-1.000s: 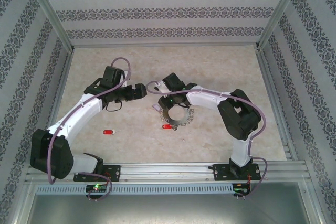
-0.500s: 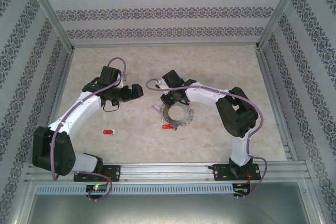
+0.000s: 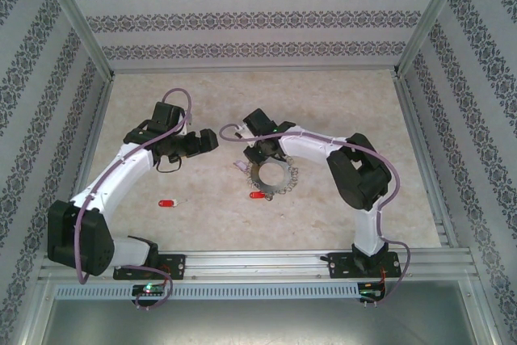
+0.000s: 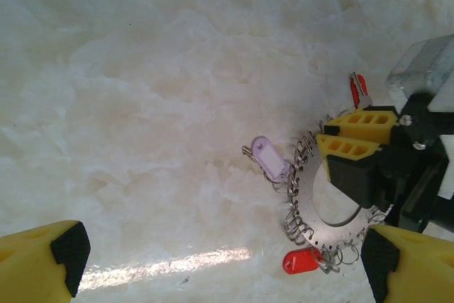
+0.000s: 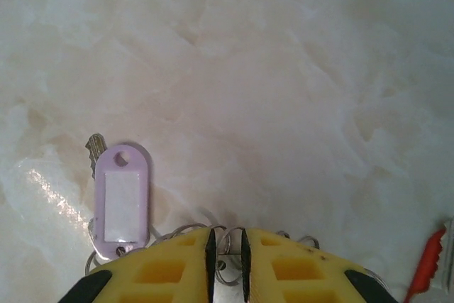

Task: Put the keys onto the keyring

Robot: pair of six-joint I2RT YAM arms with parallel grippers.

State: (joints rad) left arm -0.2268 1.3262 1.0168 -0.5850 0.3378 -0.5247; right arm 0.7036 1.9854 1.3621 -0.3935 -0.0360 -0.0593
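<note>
Overhead, the left gripper hangs open above the marble table, well apart from a red key lying near its arm. The right gripper sits at the far rim of the keyring; a red tag touches the near rim.

From the left wrist, that arm's yellow fingers stand wide apart.

From the right wrist, the fingers are slightly apart over the ring's edge beside a lilac tag.

Red keys, silvery keyring, lilac tag
</note>
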